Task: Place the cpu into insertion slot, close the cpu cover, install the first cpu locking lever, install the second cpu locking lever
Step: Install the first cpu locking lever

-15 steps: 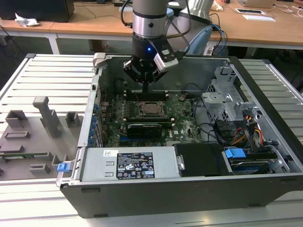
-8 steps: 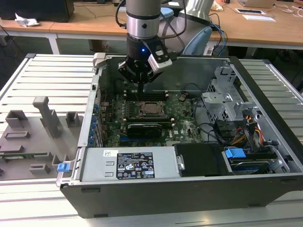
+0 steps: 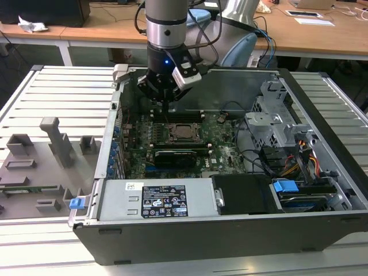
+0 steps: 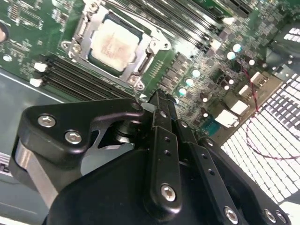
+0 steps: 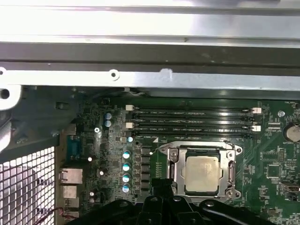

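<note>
1. cpu: seated flat inside the insertion slot, silvery-beige face upward, framed by it on all sides.
2. cpu cover: laid down over the insertion slot, the chip face showing through its window. It is judged closed, though full seating cannot be confirmed.
3. claw: the fingers are brought together and nothing is seen gripped between them. It is hung tip-down over one corner of the insertion slot, on the edge faced by the capacitors.
4. cpu relative to claw: the cpu is found below and just to one side of the fingertips, toward the middle of the insertion slot. It is apart from them and not touched.
5. locking lever: a thin wire end is seen at that same corner of the insertion slot, right by the closed tips. Whether it is touched cannot be told, nor whether either lever is hooked.
6. step in hand: judged to be lever work, since chip placement and cover closing appear done.
7. handling note: the locking lever is best pressed on the wire itself, down and then sideways under its catch at the edge of the insertion slot, in one steady stroke. Force is to be kept off the cpu cover window. The memory slots and the capacitors beside the insertion slot are to be cleared.
</note>
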### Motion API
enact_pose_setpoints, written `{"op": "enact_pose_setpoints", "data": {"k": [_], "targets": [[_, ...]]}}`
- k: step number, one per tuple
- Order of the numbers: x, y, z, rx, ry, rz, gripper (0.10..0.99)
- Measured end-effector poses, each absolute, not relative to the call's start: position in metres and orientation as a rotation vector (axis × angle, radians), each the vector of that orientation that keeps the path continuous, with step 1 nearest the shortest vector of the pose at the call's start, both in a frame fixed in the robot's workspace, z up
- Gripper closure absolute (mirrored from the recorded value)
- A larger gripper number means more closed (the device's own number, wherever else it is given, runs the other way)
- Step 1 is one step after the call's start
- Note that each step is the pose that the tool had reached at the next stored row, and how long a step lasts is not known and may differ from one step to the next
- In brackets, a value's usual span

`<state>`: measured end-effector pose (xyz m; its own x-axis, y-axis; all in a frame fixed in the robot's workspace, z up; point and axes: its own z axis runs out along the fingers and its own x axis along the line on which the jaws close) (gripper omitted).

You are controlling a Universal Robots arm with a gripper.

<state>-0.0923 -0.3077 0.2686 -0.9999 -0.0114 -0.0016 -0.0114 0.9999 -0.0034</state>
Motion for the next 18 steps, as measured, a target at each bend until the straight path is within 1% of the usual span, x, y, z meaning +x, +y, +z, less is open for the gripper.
{"op": "enact_pose_setpoints", "data": {"k": [3,5,18], "targets": [[-0.099,-0.307,0.268,-0.017,3.14,-0.005,0.98],[-0.108,-0.293,0.262,-0.018,3.14,-0.005,0.98],[-0.096,-0.279,0.259,-0.018,3.142,-0.008,0.98]]}}
